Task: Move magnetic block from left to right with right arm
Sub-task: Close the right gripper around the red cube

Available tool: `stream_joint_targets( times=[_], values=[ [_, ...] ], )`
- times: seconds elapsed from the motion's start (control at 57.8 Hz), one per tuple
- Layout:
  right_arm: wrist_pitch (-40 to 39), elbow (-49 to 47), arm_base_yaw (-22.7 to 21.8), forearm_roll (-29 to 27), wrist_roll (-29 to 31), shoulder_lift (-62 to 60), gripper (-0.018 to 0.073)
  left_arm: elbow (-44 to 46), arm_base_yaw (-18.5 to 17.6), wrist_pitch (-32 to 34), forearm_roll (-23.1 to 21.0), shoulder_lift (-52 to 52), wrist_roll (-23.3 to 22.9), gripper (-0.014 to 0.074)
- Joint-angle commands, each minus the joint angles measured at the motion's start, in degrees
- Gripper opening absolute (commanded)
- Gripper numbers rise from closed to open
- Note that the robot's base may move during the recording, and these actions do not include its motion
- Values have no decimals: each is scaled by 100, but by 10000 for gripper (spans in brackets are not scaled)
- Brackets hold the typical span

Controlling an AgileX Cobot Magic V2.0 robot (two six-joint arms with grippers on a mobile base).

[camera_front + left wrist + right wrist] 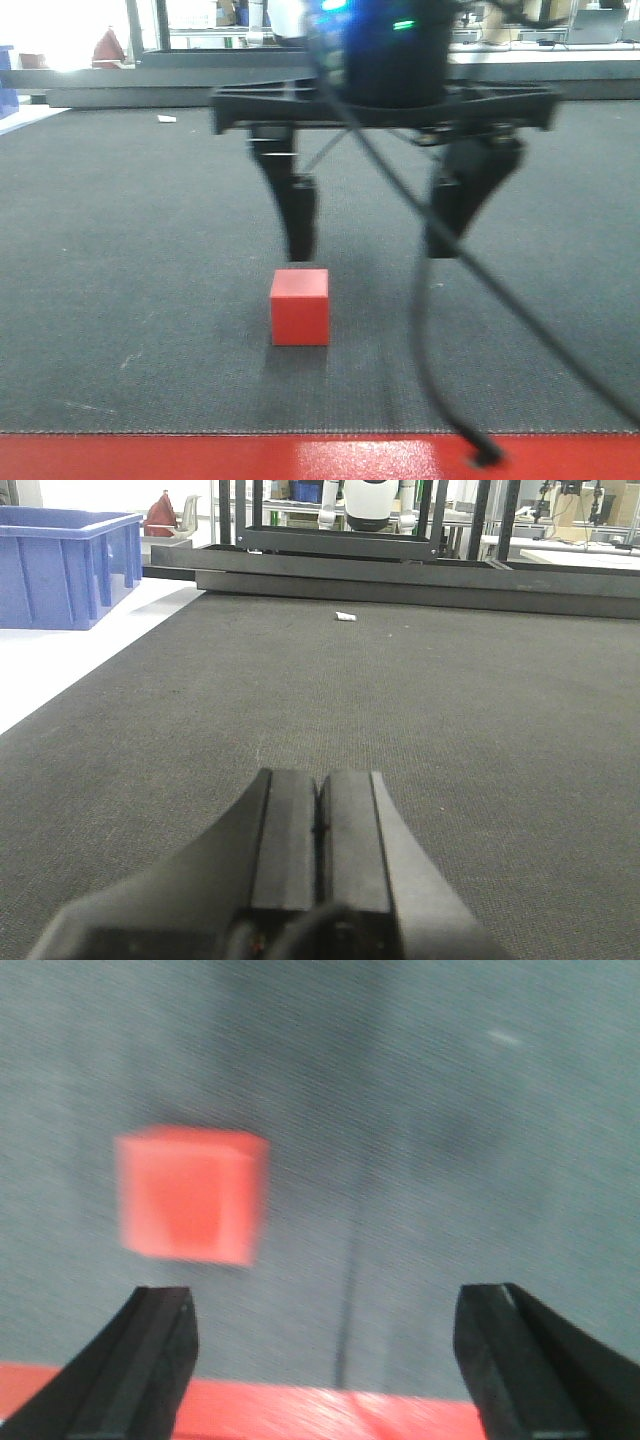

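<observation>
While it is hovering by the matte red cube [299,307], the black right gripper [372,248] is gaping. The black left gripper [319,825] is sitting closed.

I see the magnetic block [300,307], a small plain red cube with matte faces, resting flat and upright on the dark grey table [120,300] near its red edge [200,460].

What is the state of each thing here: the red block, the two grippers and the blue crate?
magnetic block: resting flat on the dark mat, not gripped.
right gripper: jaws open, empty; the block lies toward one jaw, not centred between them.
left gripper: jaws shut, holding nothing.
blue crate: upright, open on top; contents hidden.
</observation>
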State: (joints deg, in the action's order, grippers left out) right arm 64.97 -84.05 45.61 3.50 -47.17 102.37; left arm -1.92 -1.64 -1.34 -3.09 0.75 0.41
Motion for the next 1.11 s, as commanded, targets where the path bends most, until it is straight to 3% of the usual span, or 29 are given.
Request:
stream_joint_targets(
  times=[0.0, 0.709, 0.813, 0.882, 0.986, 1.09],
  values=[
    [46, -498, 60, -3, -15, 31, 624, -39, 10, 457, -15, 72, -41, -126],
    [92, -1033, 11, -189, -228, 1052, 617, -39, 10, 457, -15, 72, -41, -126],
    [111, -1033, 11, -189, -223, 1051, 525, -39, 10, 457, -15, 72, -41, -126],
    [125, -1033, 11, -189, -223, 1051, 389, -39, 10, 457, -15, 72, -41, -126],
    [125, -1033, 11, -189, -223, 1038, 265, -39, 10, 457, -15, 72, -41, -126],
    [152, -1033, 11, -189, -223, 984, 233, -39, 10, 457, -15, 72, -41, -126]
  ],
)
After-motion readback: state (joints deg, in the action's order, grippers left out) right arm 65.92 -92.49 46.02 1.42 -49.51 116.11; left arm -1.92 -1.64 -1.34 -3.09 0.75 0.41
